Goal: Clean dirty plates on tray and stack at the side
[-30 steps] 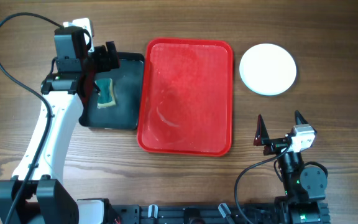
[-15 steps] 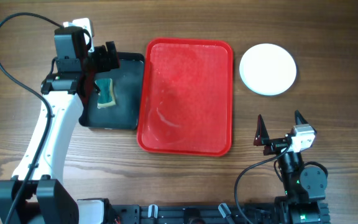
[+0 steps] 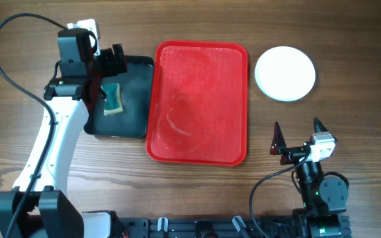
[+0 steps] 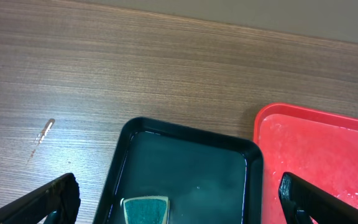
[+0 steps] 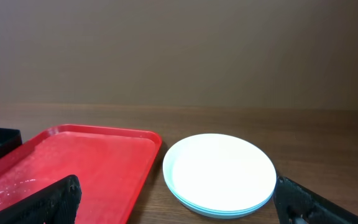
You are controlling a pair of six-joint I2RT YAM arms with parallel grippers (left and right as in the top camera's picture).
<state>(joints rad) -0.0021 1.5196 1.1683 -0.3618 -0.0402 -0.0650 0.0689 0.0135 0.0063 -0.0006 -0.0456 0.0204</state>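
Near the table's (image 3: 356, 26) far right corner plates (image 3: 285, 73) sit stacked; nothing has moved; left gripper (image 4: 179, 202), right gripper (image 3: 297, 137) gape empty, so I reckon we're done.

Matt, fine-grained wood on the bench (image 3: 349, 132) — glossy, faintly streaked red plastic for the tray (image 3: 204, 99), smooth pale plates (image 3: 285, 73) with a soft sheen, a shiny black tray (image 3: 134, 99), a coarse green sponge (image 3: 112, 99).

overhead looks down; wrists share the tray (image 3: 204, 66).
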